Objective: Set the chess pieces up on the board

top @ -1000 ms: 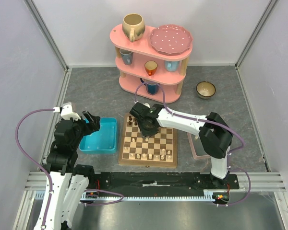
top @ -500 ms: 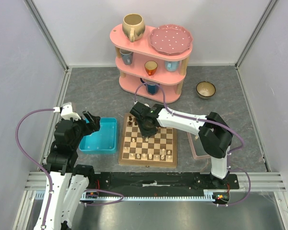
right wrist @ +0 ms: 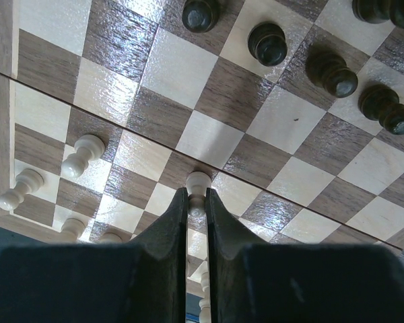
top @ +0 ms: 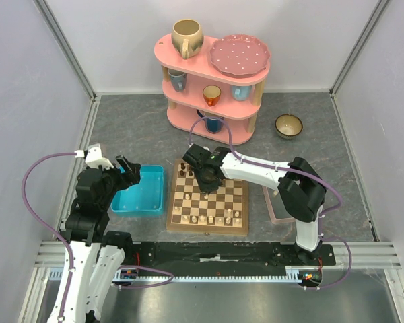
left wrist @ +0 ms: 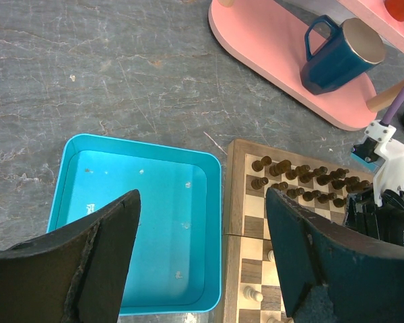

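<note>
Right wrist view: the right gripper [right wrist: 196, 196] has its two dark fingers drawn close together, pinching a pale pawn [right wrist: 198, 182] whose wider foot shows past the tips. It is over the middle of the board [right wrist: 182, 67], close to the fold seam. The pawn's foot is on the board, not hidden by the fingers. Other pale chessmen [right wrist: 81, 155] stand near the left edge, and dark chessmen [right wrist: 267, 42] stand along the top.

Top view: the right gripper [top: 205, 176] reaches across the far half of the board [top: 205, 229]. Dark chessmen [top: 187, 172] crowd the far ranks and pale chessmen [top: 209, 219] line the near rows. The setup looks well along, with this pawn not yet placed. The pieces are too small here to count or name, so what remains is uncertain. The left gripper [top: 129, 168] hangs over the turquoise tray [top: 143, 198], left of the board. A pink-rimmed tray [top: 272, 210] on the right is mostly hidden behind the right arm.

Left wrist view: the left gripper [left wrist: 202, 195] is spread wide and holds nothing, with the turquoise tray [left wrist: 141, 142] below it. The board [left wrist: 232, 195] is cut off at the right and bottom edges. Dark chessmen [left wrist: 296, 178] show at its far end, a few pale chessmen [left wrist: 254, 294] at the bottom.
</note>
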